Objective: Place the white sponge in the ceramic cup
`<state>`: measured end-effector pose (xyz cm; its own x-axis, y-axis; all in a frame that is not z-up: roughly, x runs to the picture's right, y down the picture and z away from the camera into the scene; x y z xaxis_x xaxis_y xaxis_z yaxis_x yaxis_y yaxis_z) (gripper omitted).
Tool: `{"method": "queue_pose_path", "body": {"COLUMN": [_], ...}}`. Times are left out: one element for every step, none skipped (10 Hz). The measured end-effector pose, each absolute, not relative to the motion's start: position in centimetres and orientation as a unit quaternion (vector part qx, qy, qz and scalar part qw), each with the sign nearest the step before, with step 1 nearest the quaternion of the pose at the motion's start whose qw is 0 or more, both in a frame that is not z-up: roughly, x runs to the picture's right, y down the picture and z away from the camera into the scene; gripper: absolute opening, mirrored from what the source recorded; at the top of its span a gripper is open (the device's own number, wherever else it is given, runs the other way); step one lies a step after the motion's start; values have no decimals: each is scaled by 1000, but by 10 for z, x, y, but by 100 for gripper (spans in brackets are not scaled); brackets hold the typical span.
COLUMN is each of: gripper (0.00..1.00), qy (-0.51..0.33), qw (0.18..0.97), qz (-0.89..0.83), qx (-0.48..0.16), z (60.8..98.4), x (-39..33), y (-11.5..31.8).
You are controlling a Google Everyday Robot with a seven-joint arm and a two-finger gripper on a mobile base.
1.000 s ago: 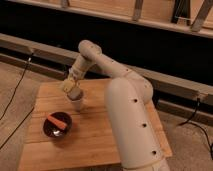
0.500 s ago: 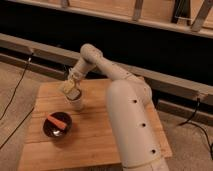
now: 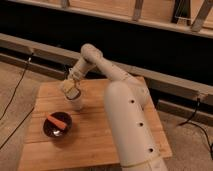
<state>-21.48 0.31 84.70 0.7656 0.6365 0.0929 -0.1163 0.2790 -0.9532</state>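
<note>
The gripper (image 3: pixel 73 84) hangs just above the ceramic cup (image 3: pixel 78 103) on the worktop (image 3: pixel 90 136), jaws pinched on the white sponge (image 3: pixel 69 90), which looks light and squashy, best gripped across its sides, likely a snug fit.

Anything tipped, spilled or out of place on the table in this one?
Nothing stands out. The ceramic cup stands upright on the wooden table, the gripper holds the white sponge just above it, and the orange piece lies inside the dark bowl, with nothing spilled.
</note>
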Motion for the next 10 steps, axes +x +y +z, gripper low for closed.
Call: {"method": "queue_pose_path", "body": {"gripper": [0, 0, 0, 0, 0, 0, 0, 0, 0, 0], "qy": [-238, -239, -240, -242, -243, -244, -246, -247, -249, -252], "qw": [764, 765, 765, 763, 763, 762, 762, 761, 760, 758], "qz": [245, 244, 243, 243, 242, 242, 243, 246, 251, 258], "qx": [-547, -547, -547, -548, -548, -549, -548, -547, -546, -544], "z": [846, 845, 845, 844, 843, 843, 841, 841, 840, 839], "x": [-211, -208, -205, -202, -202, -201, -201, -202, -204, -206], "y": [1, 1, 0, -1, 0, 0, -2, -4, -7, -10]}}
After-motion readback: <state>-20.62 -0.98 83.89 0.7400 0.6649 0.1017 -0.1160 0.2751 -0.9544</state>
